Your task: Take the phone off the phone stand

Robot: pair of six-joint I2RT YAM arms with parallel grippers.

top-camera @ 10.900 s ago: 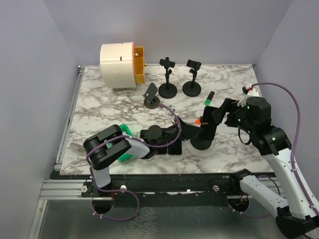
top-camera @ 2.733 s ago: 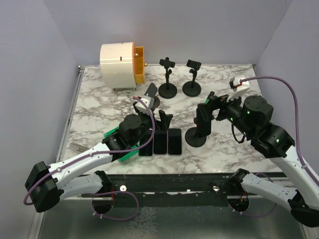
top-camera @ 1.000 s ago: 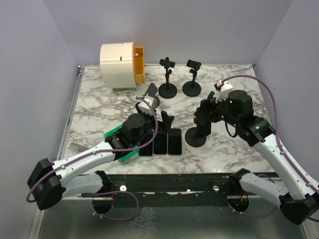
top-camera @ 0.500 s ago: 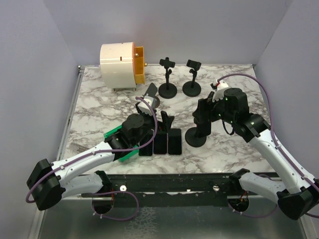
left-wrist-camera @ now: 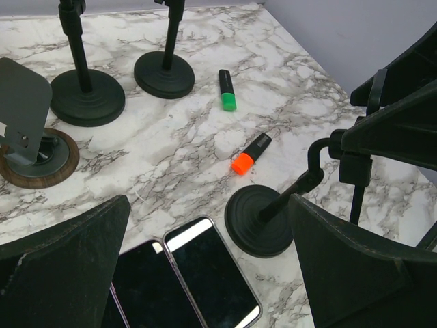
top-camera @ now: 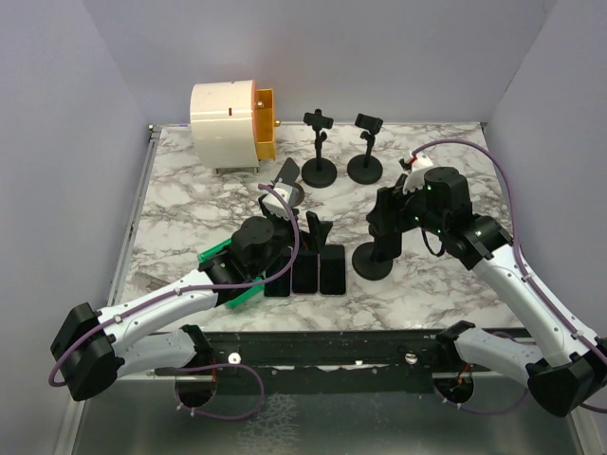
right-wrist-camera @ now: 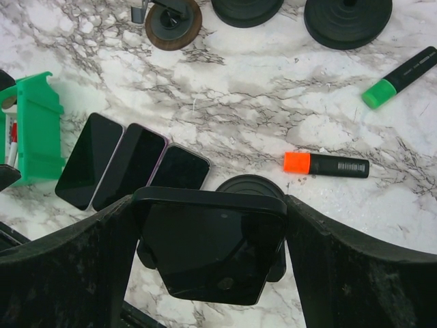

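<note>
Right wrist view: the phone [right-wrist-camera: 208, 253] blots out the phone stand [right-wrist-camera: 249, 183] save a sliver of base, and whether the right gripper [right-wrist-camera: 209, 201] fingers [right-wrist-camera: 68, 273] touch its edges can't be told. Left wrist view: the flat phones [left-wrist-camera: 208, 277] run off the bottom edge, one tucked behind a left gripper [left-wrist-camera: 208, 199] finger [left-wrist-camera: 61, 266]

Top camera overlooks the whole table [top-camera: 190, 218]; both wrist cameras closely share the phone stand [left-wrist-camera: 263, 219].

Marbled table [right-wrist-camera: 225, 89] looks smooth, with a faint sheen. Glossy black glass on the phone [right-wrist-camera: 208, 249], while the stand base [left-wrist-camera: 249, 225] reads matt black. Green rack [right-wrist-camera: 37, 126]: plain smooth plastic.
</note>
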